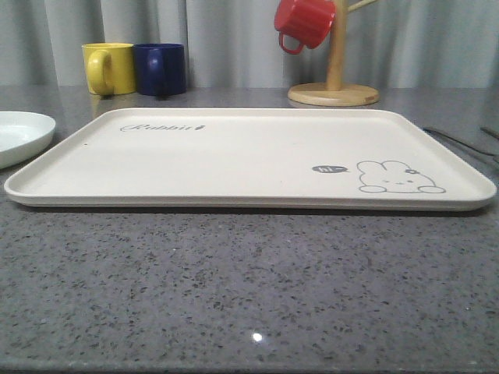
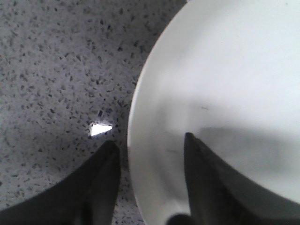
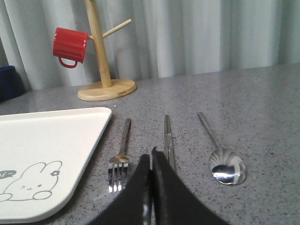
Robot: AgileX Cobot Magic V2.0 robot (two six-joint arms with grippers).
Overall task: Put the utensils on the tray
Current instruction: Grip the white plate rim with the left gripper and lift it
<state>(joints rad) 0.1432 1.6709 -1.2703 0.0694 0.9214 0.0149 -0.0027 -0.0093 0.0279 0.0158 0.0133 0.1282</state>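
Three silver utensils — fork (image 3: 120,161), chopsticks (image 3: 168,140) and spoon (image 3: 221,154) — lie side by side on speckled grey stone just beside the cream tray (image 3: 61,136), with the right gripper (image 3: 151,161) pinched closed and empty between fork and chopsticks. Over a white plate (image 2: 225,84), the left gripper (image 2: 150,145) hangs parted, its dark fingers (image 2: 105,168) straddling the rim. Seen from the front, the flat, low-rimmed tray (image 1: 234,195) is bare — a red mug (image 1: 304,23) hangs behind.

Chopsticks (image 3: 168,140) near ends hidden (behind right gripper (image 3: 151,161)).
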